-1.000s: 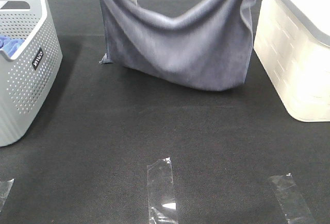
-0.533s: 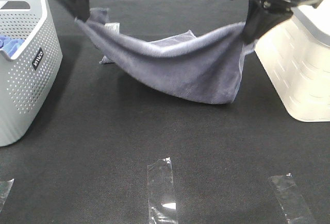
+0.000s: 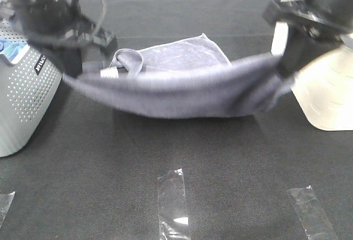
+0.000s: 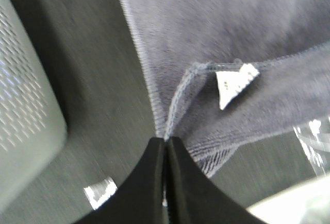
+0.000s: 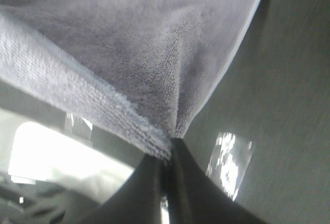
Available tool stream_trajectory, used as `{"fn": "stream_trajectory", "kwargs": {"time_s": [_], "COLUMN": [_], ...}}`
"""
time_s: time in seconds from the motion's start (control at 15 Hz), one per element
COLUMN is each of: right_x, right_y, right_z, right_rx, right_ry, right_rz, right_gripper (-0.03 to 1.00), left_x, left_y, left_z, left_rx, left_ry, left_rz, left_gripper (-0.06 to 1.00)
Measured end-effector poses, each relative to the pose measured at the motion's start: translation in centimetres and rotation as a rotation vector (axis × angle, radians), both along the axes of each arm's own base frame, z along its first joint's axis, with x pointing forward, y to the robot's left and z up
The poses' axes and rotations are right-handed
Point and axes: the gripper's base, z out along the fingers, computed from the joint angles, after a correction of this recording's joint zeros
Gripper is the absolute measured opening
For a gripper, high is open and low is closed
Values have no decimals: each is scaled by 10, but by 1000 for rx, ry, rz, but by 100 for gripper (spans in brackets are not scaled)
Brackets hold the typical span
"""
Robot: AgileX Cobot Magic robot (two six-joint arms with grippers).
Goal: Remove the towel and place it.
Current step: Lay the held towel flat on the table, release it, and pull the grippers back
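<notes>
we see the towel (image 3: 182, 85) as a long grey-lavender strip of soft, short-piled terry. it is slung like a hammock between the two grippers over the black, finely woven table (image 3: 220, 157). its near edge sags in a shallow curve, and we cannot tell whether the lowest part touches the table. its far part lies flat on the table, showing a pale, thin stitched hem and a squared corner. a small white label (image 4: 234, 82) sticks out of the hem near the left end, where the cloth is folded over itself in a loop.

on the left of the high view stands a grey plastic basket (image 3: 22, 102) with rounded corners and walls full of small round holes. a bright blue cloth (image 3: 8, 47) shows inside it. on the right stands a smooth cream-white basket (image 3: 325, 102) with faint ribbed panels. three glossy strips of clear tape (image 3: 174, 201) lie on the near part of the table.

the left gripper (image 3: 83, 63) hangs low beside the grey basket. in the left wrist view its black fingers (image 4: 166, 147) taper to a point, pressed together on the hemmed corner. the right gripper (image 3: 288, 60) reaches down in front of the white basket's corner. its tips (image 5: 170, 149) pinch the other end tight, so the pile bunches into ridges. both arms are blurred in the high view, with dark cables looping above the left one.
</notes>
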Motion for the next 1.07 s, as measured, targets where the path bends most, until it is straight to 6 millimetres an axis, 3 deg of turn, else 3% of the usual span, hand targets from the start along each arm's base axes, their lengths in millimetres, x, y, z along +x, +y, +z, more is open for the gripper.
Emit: {"fn": "stream_trajectory", "kwargs": {"time_s": [0.6,1.07], "right_x": [-72,-118], "right_y": [-16,-30], "right_z": [-23,-32], "right_rx": [32,39], "right_ry": [117,120], "right_rz": [-16,-23], "right_gripper": [0,0], "left_x": [-103,-158], "left_y": [-27,-60], "left_z": [-51,-55], "left_rx": [113,81], "left_ry": [179,256], "left_rz": [-80,-124], "left_gripper": [0,0]}}
